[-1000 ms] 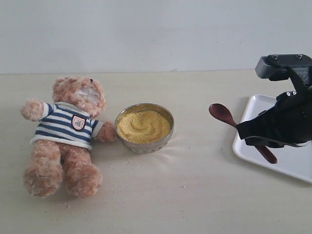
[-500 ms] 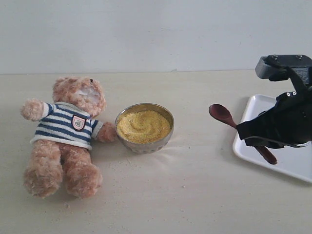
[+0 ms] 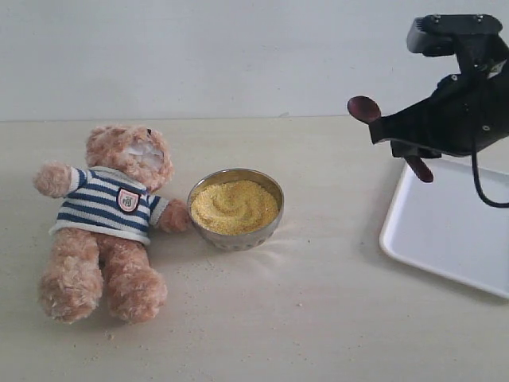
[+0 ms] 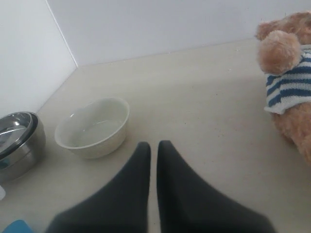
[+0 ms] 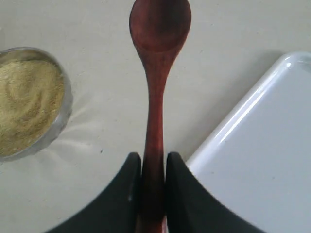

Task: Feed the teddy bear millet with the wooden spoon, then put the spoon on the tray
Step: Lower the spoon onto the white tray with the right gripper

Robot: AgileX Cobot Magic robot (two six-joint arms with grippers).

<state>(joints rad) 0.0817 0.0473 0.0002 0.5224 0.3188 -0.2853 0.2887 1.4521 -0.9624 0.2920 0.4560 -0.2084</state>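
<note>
i have the wooden spoon (image 5: 154,97) clamped in the right pincer (image 5: 153,160), the jaws closed on the slim handle well back from the oval head, so most of the spoon sticks out in front. in the exterior view the right pincer (image 3: 391,132) holds it in the air above the table (image 3: 318,318), just off the near corner of the tray (image 3: 445,231), with the head pointing toward the bowl side. the hollow looks empty, so i judge the step in hand to be carrying it across to the millet (image 3: 235,205) for a scoop. to do that well i would travel level and come down over the middle of the mound, then tip the head in at a shallow angle instead of stabbing straight down, since the metal bowl (image 3: 238,239) is small and light-looking and a push on its rim could slide or tip it. the teddy bear (image 3: 111,219) lies on its back just left of the bowl, one paw touching the bowl's side, so a shoved bowl would nudge the bear too. i would take a small load, as loose grains already lie scattered on the table, and keep the hollow facing up on the short carry to the pale muzzle. the left pincer (image 4: 153,145) is together with nothing in it, well above the table outside the exterior view, and i would leave it out of the way.
</note>
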